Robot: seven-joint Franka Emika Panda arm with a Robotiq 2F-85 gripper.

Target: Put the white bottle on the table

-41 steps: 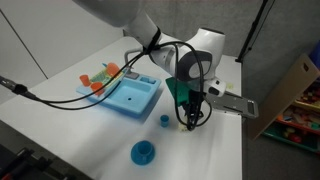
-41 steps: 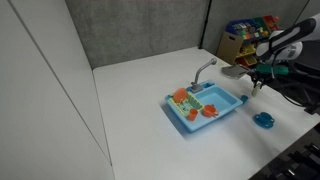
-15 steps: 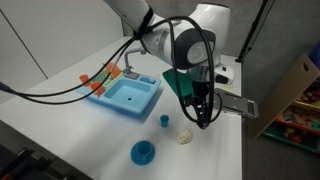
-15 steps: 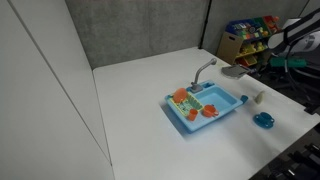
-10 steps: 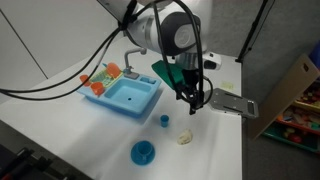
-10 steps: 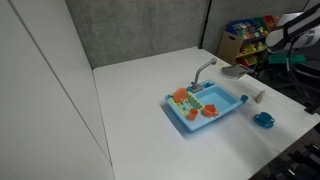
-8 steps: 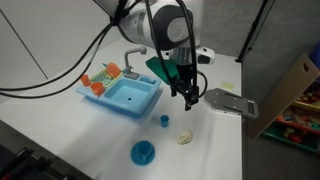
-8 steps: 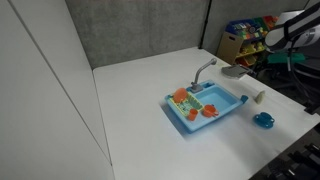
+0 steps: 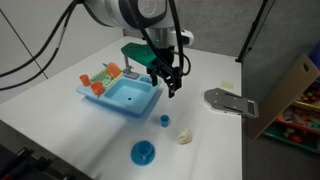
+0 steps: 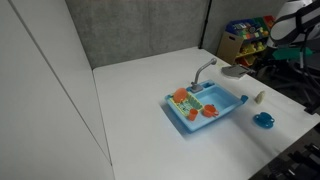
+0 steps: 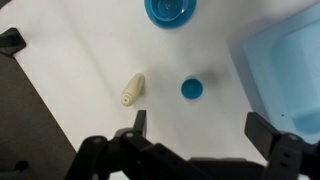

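Note:
The white bottle [image 9: 185, 137] lies on its side on the white table [image 9: 60, 125], close to a small blue cup [image 9: 164, 121]. In the wrist view the white bottle [image 11: 133, 89] lies left of the small blue cup [image 11: 192, 88]. My gripper [image 9: 172, 84] hangs open in the air above the table beside the blue toy sink [image 9: 122, 96], well apart from the bottle. In the wrist view the gripper [image 11: 203, 130] has nothing between its fingers [image 11: 138, 122]. The bottle [image 10: 257, 97] also shows in an exterior view, past the sink [image 10: 205, 108].
A larger blue cup [image 9: 143, 152] stands near the table's front edge. Orange cups [image 9: 100, 80] sit in the rack at the sink's left end. A grey flat piece [image 9: 230, 102] lies at the table's right edge. Toy shelves [image 10: 247, 38] stand beyond.
My gripper has risen and moved away from the bottle, back toward the sink. The bottle it held before now lies on the table.

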